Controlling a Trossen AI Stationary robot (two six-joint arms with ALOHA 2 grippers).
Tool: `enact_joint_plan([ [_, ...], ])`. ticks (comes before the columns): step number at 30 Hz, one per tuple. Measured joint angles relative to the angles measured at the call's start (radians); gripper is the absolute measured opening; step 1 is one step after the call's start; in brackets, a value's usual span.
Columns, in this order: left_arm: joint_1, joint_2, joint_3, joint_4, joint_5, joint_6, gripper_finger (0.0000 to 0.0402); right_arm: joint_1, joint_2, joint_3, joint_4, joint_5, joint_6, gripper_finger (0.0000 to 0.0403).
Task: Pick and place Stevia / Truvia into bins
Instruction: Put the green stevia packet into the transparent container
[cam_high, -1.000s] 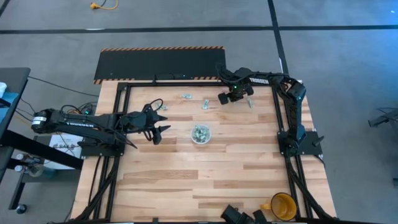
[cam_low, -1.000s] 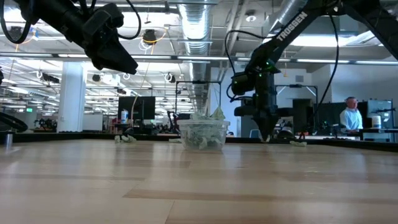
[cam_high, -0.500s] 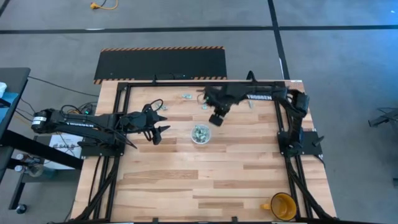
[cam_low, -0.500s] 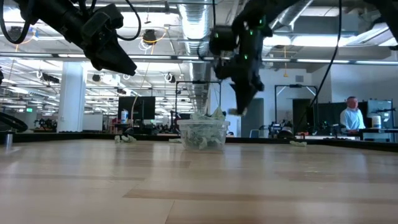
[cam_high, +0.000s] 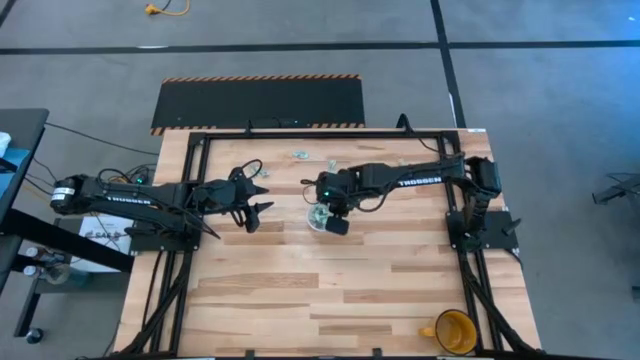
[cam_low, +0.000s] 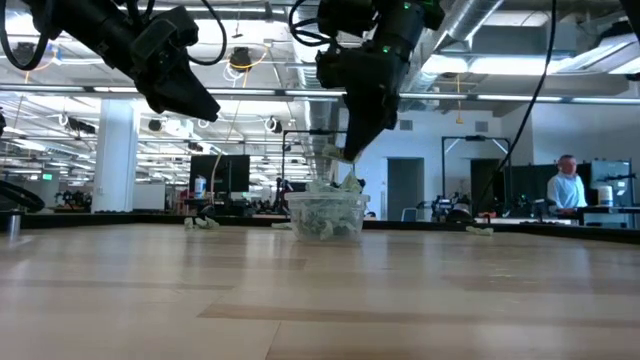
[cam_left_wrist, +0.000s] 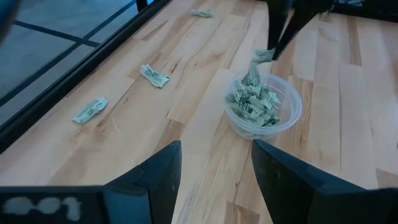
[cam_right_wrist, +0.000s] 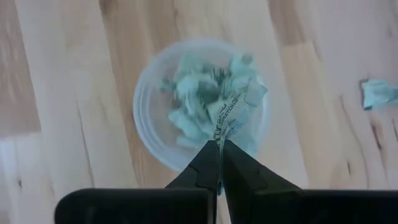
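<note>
Wooden table (cam_high: 300, 290) wide below; left gripper (cam_high: 262, 197) waits beside the cup, fingers spread, holding nothing. Right gripper (cam_right_wrist: 220, 149) hangs over the clear cup (cam_right_wrist: 152, 118), fingers pinched on one dollar bill (cam_right_wrist: 236, 102) above the heap inside.

Wood table (cam_high: 300, 290); cup (cam_left_wrist: 292, 115), loose dollar bills (cam_left_wrist: 153, 76), mug (cam_high: 455, 330).

Right pincer (cam_right_wrist: 220, 149) w/ dollar bill (cam_right_wrist: 233, 109) directly over cup (cam_right_wrist: 149, 134).

"TROSSEN" in white letters along the left arm (cam_high: 125, 197) and right arm (cam_high: 420, 180).
</note>
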Motion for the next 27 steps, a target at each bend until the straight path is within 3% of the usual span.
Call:
enact_joint_plan([
  [16, 0.0, 0.01, 0.002, -0.006, -0.001, -0.019, 0.0185, 0.017, 0.05, -0.004, 0.051, -0.034, 0.057, 0.0019],
  [27, 0.0, 0.037, 0.002, -0.011, -0.007, -0.019, 0.0185, 0.03, 0.051, -0.003, 0.051, -0.032, 0.055, 0.0098],
])
